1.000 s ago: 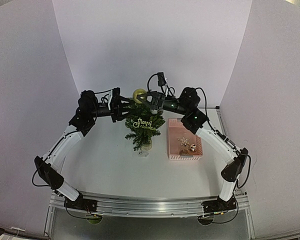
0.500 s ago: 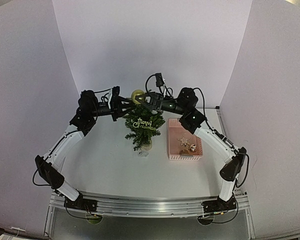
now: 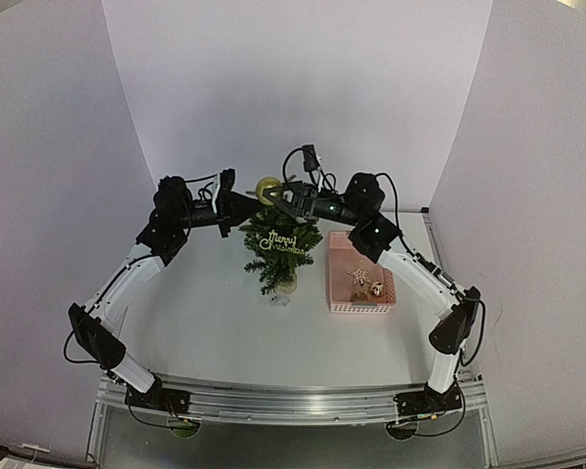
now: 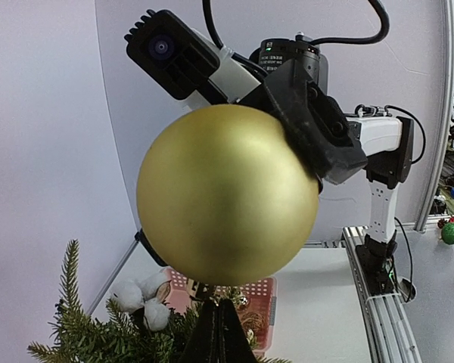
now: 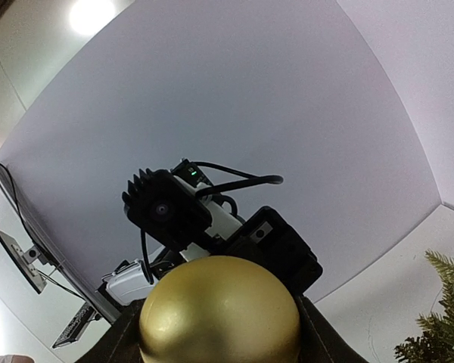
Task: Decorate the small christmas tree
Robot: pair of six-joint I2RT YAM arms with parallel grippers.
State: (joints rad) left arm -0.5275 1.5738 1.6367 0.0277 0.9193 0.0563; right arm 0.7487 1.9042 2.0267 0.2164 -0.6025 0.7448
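Observation:
The small christmas tree point(image 3: 281, 256) stands mid-table with a "Merry Christmas" sign point(image 3: 283, 241) on it. A matte gold ball point(image 3: 270, 187) hangs just above its tip. My right gripper point(image 3: 277, 193) is shut on the ball, with a dark finger on each side of it in the right wrist view point(image 5: 219, 333). My left gripper point(image 3: 256, 202) is shut. In the left wrist view its fingers point(image 4: 214, 302) are pressed together at the small gold cap under the ball point(image 4: 227, 193). Tree branches point(image 4: 91, 336) with white cotton bolls point(image 4: 144, 299) lie below.
A pink basket point(image 3: 337, 293) stands right of the tree and holds a star point(image 3: 357, 276) and other small ornaments. It also shows in the left wrist view point(image 4: 266, 291). White walls close in the table on three sides.
My left gripper's jaws have closed together at the ball. The ball and my right gripper have shifted slightly to the left.

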